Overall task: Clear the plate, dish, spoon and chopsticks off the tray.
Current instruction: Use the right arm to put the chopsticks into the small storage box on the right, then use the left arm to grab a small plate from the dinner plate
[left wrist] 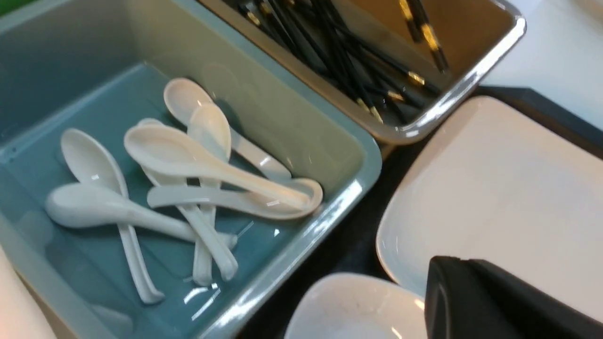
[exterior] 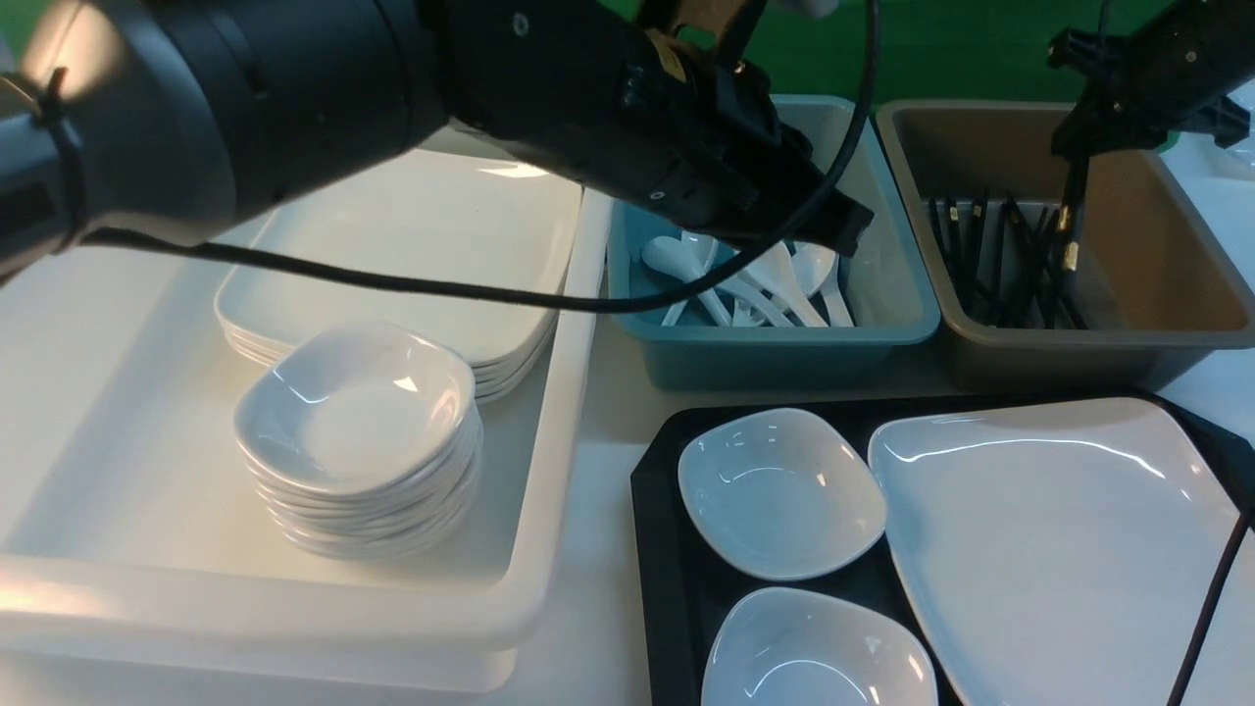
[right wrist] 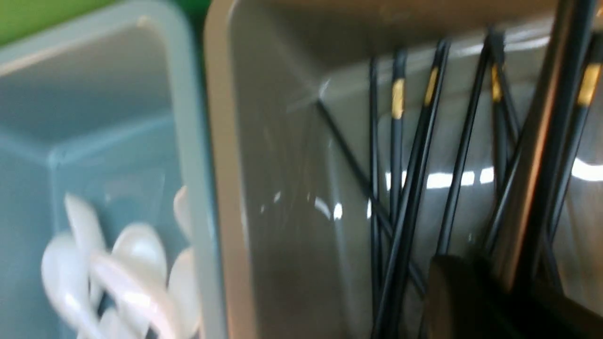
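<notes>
right hand pinches the chopsticks, hanging upright over the brown tub: light, stiff, slick. left hand closed, looks empty, above the blue tub. plate sits on the right side of the tray: glossy, rigid, breakable, probably heavy. grip its upturned rim.

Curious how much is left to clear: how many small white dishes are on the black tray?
2. One dish lies on the tray's far left, beside the plate; the second dish lies nearer, cut off by the frame. Others may be out of view.
</notes>
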`<state>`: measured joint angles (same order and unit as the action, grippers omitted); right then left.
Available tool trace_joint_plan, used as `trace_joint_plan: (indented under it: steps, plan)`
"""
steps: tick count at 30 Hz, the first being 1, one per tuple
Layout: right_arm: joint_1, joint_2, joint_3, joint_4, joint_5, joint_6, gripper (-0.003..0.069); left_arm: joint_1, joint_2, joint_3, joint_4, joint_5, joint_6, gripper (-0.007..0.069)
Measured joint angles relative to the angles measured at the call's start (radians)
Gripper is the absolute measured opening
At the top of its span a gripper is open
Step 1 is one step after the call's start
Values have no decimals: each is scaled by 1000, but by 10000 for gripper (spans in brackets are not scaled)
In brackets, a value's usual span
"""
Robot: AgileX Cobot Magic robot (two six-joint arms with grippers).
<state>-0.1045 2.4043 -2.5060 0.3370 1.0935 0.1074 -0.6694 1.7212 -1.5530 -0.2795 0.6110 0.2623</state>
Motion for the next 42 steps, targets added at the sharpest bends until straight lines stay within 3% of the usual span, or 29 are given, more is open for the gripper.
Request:
trace_joint_plan:
  steps: [5, 9, 11, 13, 15, 17, 18, 19, 20, 22, 29, 36, 42]
  plan:
    - [0, 26, -3, 1, -36, 18, 119, 0, 0, 0, -1, 36, 0, 20]
    - [0, 27, -3, -3, -30, 33, 289, 0, 0, 0, -1, 58, 0, 20]
    - [0, 27, -6, -3, 4, 33, 413, 0, 0, -2, -1, 86, 0, 20]
    - [0, 27, -18, -2, 61, 28, 444, 0, 0, -4, -1, 116, 0, 20]
    - [0, 18, -22, 5, 72, -6, 428, 0, 0, -4, -1, 159, 0, 20]
    - [0, -26, -21, 19, 72, -43, 297, 0, 0, -4, -5, 228, 0, 20]
    - [0, -29, -20, 21, 72, -46, 281, 0, 0, -4, -5, 242, 0, 20]
    - [2, -78, -12, 34, 72, -57, 162, 0, 0, -4, -6, 288, 0, 20]
    - [8, -130, 0, 41, 72, -70, 96, 0, 0, -4, -6, 330, 0, 20]
    - [17, -213, 31, 43, 72, -100, 55, 0, 0, -4, -6, 376, 0, 20]
    - [96, -583, 333, 39, 73, -249, 31, -17, 16, -5, -13, 482, 0, 20]
    - [163, -988, 915, 21, 55, -375, 31, -102, 86, -5, -7, 487, -2, 20]
    - [168, -1289, 1353, 19, -88, -441, 31, -163, 175, -5, 95, 462, -61, 31]
